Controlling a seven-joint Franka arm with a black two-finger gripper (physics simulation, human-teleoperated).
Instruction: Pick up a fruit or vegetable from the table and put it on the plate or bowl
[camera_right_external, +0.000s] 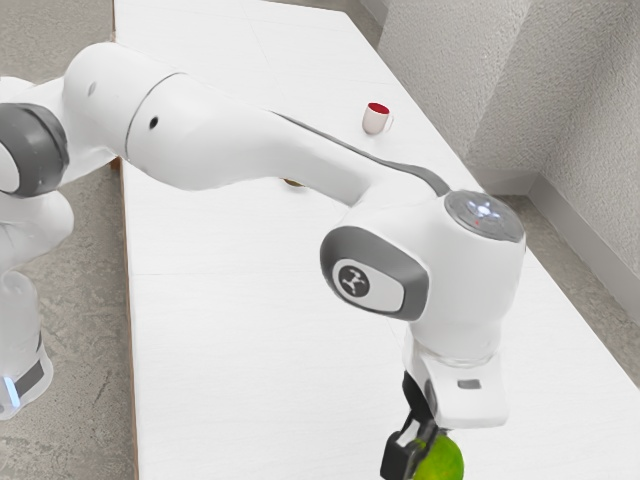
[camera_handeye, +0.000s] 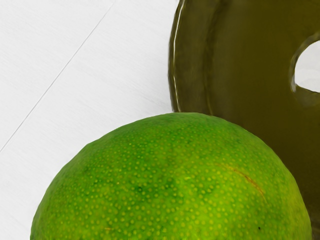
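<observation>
Gripper (camera_right_external: 424, 462) is clamping a lime (camera_right_external: 447, 461), low over the white table (camera_right_external: 250, 330). In the wrist view the lime (camera_handeye: 175, 185) is hanging just beside the rim of an olive-green plate (camera_handeye: 240, 75). A white cup (camera_right_external: 376, 118) is standing well apart.

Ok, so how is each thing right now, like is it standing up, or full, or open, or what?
gripper: low over the table, right at the lime; open or shut, I can't tell.
lime: whole, unpeeled, right under the hand, next to the dish rim.
dish: right way up on the table, nothing in the part that shows.
cup: upright at the table's far end, red inside.
</observation>
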